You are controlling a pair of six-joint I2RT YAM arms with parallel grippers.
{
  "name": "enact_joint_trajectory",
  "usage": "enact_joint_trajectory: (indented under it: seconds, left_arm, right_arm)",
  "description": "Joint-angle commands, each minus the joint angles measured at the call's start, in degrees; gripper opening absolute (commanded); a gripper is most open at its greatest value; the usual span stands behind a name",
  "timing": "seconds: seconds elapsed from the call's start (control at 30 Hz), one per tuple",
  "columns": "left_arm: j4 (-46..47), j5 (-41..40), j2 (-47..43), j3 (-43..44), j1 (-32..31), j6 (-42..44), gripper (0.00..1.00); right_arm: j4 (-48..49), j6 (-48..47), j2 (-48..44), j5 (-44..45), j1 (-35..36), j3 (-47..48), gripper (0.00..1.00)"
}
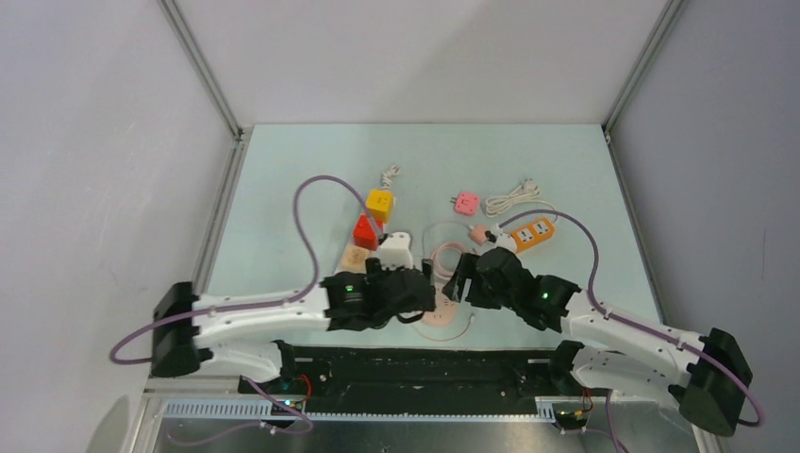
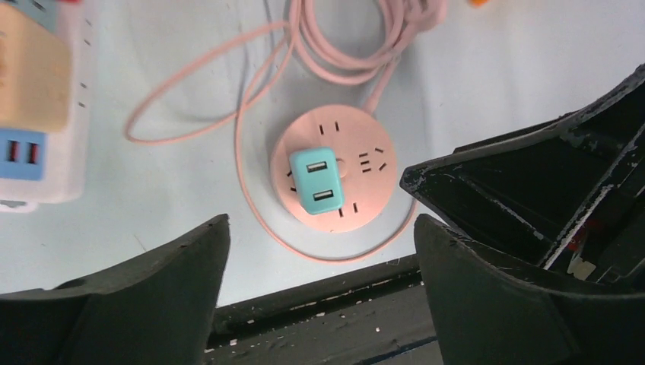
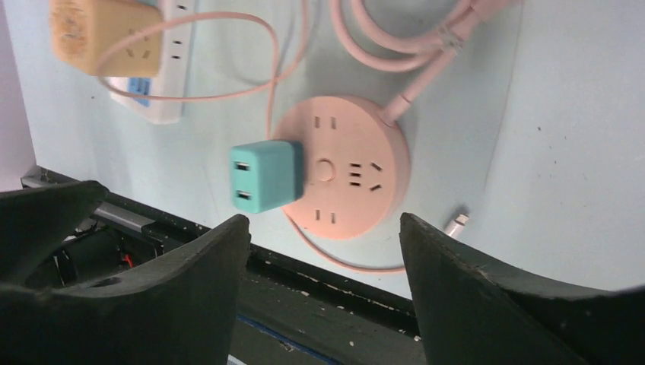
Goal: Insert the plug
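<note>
Looks as good as finished. Shows the plug [image 2: 317, 180] standing on the socket [image 2: 369, 163], over the outlet at the disc's left side in the left wrist view, USB face up, sitting square with no visible tilt. Cannot confirm from above that the prongs are fully home, with the underside hidden. In the right wrist view, puts the plug [image 3: 264, 176] partly past the rim of the socket [image 3: 357, 175], probably only an effect of its height and the slanted look, and slightly blurred there. Finds the left pincer [image 2: 318, 224] with fingers wide apart, hanging above the plug, touching neither it nor the disc, clamped on nothing. Finds the right pincer [image 3: 323, 220] likewise spread and empty, hanging over the same spot from the other side. From the top view, places both over the near middle of the desk [image 1: 311, 170], the left pincer [image 1: 415, 293] and right pincer [image 1: 467, 278] close together, with the plug itself hidden beneath them. Leaves the cable [image 2: 342, 46] coiled just beyond the disc and the strip [image 2: 72, 114] off to the side, well apart from the plug. Leaves little to do, by this judgement: perhaps a press to be sure of the seating, then drawing both arms clear without brushing the plug or snagging the cable.
</note>
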Motion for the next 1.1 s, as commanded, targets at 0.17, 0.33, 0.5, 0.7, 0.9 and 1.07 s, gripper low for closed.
enact_joint_trajectory:
  seconds: [0.17,0.33,0.5,0.7,0.9,1.07]
  left_arm:
    - [-0.82,-7.39,-19.57,-9.43,4.71,6.81,0.85]
    - [-0.80,-8.78,-28.11,-13.50,9.09,11.60,0.84]
    - [-0.79,-7.20,-33.89,-16.14,13.55,13.15,0.85]
    - [-0.77,-6.76,-34.80,-18.81,16.13,13.19,0.87]
    - [-0.75,-6.58,-33.32,-19.52,17.17,13.42,0.87]
    - [-0.76,-6.73,-32.32,-20.04,17.55,13.05,0.88]
  right_arm:
    - [-11.36,-6.74,12.01,12.92,8.11,18.37,0.81]
    - [-15.95,-6.33,22.77,13.14,11.22,26.69,0.74]
    - [-21.96,-4.54,31.00,13.90,12.17,32.42,0.63]
    - [-20.97,-4.72,34.58,11.84,12.61,32.81,0.62]
    - [-20.84,-4.02,36.75,11.40,12.51,32.80,0.48]
    - [-20.20,-4.08,37.77,10.33,12.48,32.80,0.34]
